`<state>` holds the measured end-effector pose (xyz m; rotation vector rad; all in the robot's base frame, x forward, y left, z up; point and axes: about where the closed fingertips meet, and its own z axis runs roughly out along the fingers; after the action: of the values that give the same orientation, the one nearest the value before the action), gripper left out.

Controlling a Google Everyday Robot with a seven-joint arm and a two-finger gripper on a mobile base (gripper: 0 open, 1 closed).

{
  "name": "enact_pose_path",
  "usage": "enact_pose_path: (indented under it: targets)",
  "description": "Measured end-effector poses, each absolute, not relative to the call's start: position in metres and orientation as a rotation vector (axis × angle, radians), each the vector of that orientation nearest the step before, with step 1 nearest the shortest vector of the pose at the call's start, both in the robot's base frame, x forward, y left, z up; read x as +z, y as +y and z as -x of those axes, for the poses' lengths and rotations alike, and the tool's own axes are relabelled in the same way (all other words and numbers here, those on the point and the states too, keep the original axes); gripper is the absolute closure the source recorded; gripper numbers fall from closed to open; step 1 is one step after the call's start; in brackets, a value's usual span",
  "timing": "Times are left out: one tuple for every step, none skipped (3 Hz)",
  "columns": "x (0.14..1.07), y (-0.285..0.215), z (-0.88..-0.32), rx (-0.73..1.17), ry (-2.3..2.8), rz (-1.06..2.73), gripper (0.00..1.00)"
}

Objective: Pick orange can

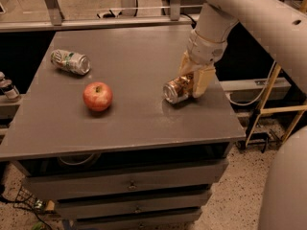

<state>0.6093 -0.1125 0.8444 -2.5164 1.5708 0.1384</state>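
Note:
The orange can (174,91) lies on its side on the right part of the grey table (120,128), silver end facing the front left. My gripper (192,83) has come down over the can's far end, with one tan finger (186,65) behind it and the other (203,81) on its right side. The fingers press against the can, which still rests on the table top.
A red apple (98,96) sits left of centre. A dented white-and-green can (70,61) lies at the back left. Drawers (129,183) are below the table top. A yellow frame (268,110) stands to the right, and a small object (6,87) sits at the left edge.

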Motion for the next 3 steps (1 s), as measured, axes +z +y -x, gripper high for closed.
enact_pose_path:
  targets:
    - [0.843,-0.106,-0.608,0.155,1.556,2.519,0.71]
    - [0.862,-0.102,-0.61,0.136,1.537,2.49,0.93]
    - [0.895,-0.103,-0.62,0.09,1.536,2.431,1.0]
